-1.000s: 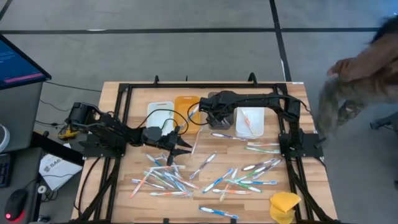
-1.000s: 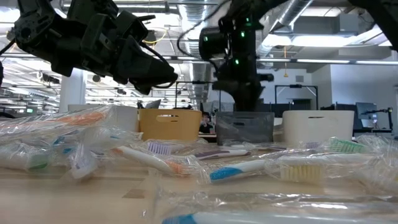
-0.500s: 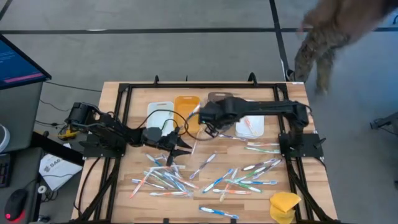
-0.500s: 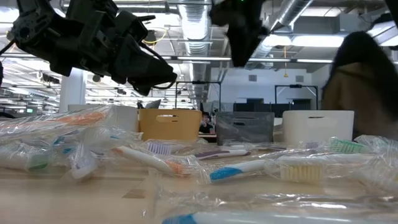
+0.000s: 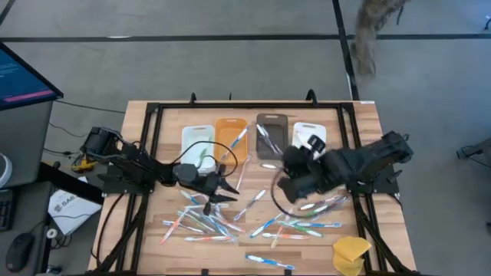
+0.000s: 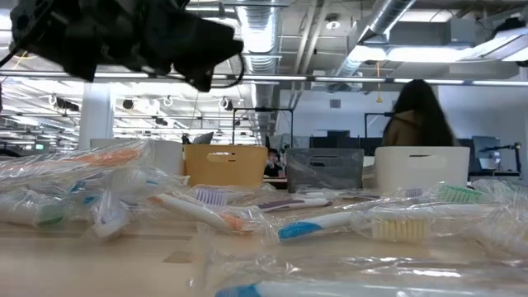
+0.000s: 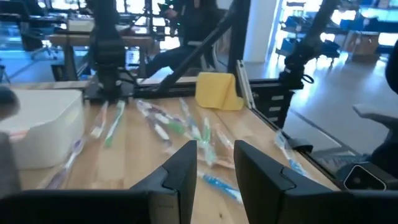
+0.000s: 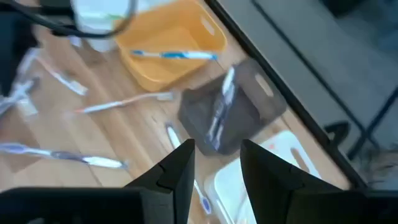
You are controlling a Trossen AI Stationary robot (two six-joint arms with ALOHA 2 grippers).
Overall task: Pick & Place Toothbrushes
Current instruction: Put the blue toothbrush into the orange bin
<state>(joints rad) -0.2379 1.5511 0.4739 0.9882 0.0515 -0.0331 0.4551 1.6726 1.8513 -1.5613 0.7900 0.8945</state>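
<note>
— Toothbrushes (image 5: pixel 230 218): what do we see of them, starting at the table's front edge?

— We see thin sticks in clear crinkly wrappers, with white, blue, green and orange-pink handles and pale bristle heads, strewn across the wooden table (image 5: pixel 165 249) in a loose heap. A yellow sponge (image 5: pixel 350 253) sits at the front right corner.

— And our claws?

— Our left gripper (image 5: pixel 227 189) hangs over the heap's left part, fingers parted with nothing between them. Our right gripper (image 5: pixel 285 186) hovers mid-table, its fingers likewise apart and empty.

— Farther back?

— We count four bins in a row: white bin (image 5: pixel 196 143), orange bin (image 5: pixel 230 136) with a blue-and-white brush, grey bin (image 5: pixel 270 135) holding a couple more, then another white bin (image 5: pixel 308 138).
</note>
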